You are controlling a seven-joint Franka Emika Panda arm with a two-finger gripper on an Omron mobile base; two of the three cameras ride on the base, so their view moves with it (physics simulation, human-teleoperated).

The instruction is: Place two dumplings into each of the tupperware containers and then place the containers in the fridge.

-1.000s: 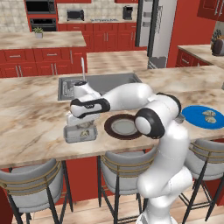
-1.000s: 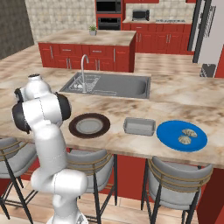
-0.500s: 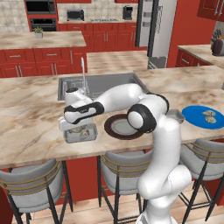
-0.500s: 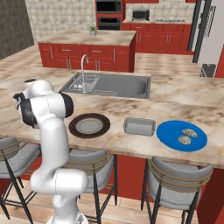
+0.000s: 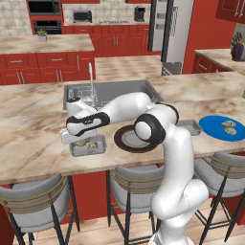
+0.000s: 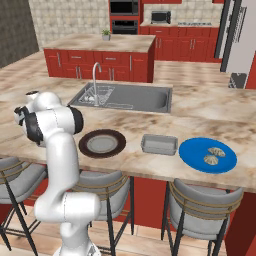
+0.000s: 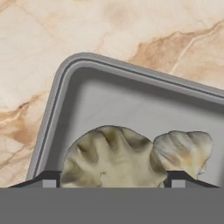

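My gripper [image 5: 72, 139] hangs low over the left end of one tupperware container [image 5: 98, 149] on the counter's near edge. In the hand view its fingertips [image 7: 47, 180] flank a large crinkled dumpling [image 7: 111, 153] that fills the gap between them, so my gripper [image 7: 113, 181] is shut on it just above the tray [image 7: 65, 76]. A second, smaller-looking dumpling [image 7: 183, 148] lies on the tray floor beside it. The other tupperware container [image 5: 191, 127] [image 6: 159, 144] stands bare. Two more dumplings [image 6: 216, 151] rest on the blue plate [image 6: 192, 150]. The fridge [image 6: 240, 35] stands at the far right.
A dark-brown round plate [image 5: 130, 139] [image 6: 102, 143] sits between the two containers. The sink [image 6: 125, 95] with its faucet lies behind them. Padded stools [image 6: 200, 205] stand under the counter's near edge. A second island runs across the back.
The arm has swung further left and slightly down, carrying the hand toward the left end of the container. The plates and the other container have not moved.
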